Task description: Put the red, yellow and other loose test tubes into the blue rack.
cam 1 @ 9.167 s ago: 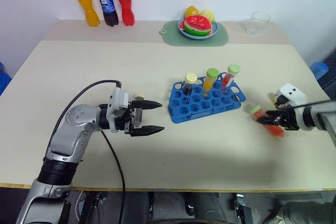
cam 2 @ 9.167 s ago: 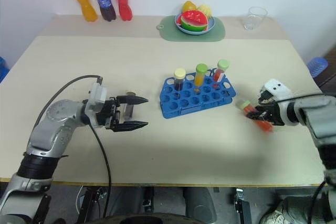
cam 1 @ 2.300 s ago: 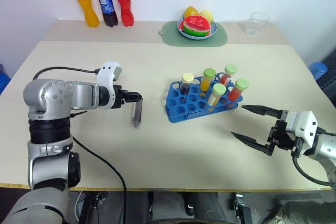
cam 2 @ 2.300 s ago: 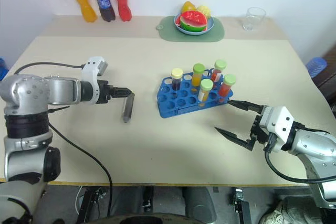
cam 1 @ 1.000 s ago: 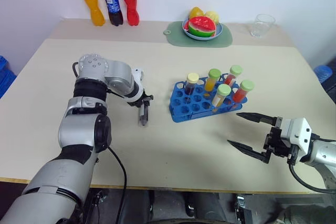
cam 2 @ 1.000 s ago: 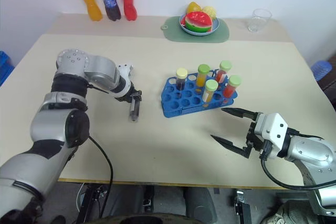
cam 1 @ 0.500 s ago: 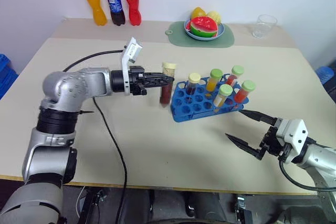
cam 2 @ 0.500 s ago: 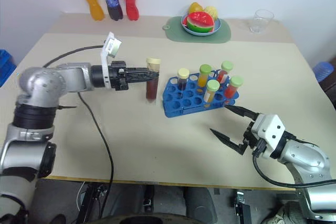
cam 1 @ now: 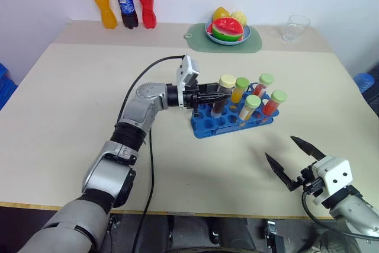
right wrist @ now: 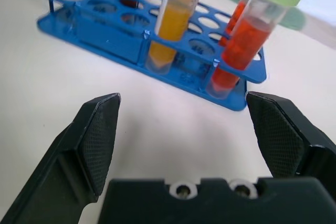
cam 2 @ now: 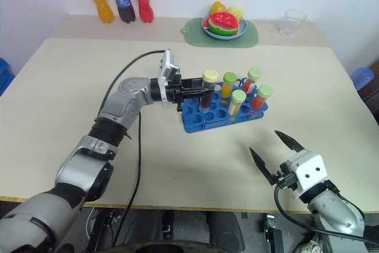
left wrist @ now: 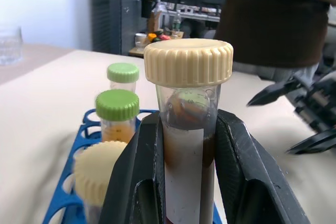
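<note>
Brown tube point(cam 1: 222, 93) with its cream cap is pinched upright by the left gripper point(cam 1: 214, 95) over the blue rack point(cam 1: 204, 124). It looks lined up, maybe not; it could bump a rim and slip. The right gripper point(cam 1: 295, 159) waits spread wide.

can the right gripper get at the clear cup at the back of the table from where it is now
Probably not without a long reach: the open right gripper hangs by the table's near edge, while the clear cup stands at the far edge. Nothing stands between them.
</note>
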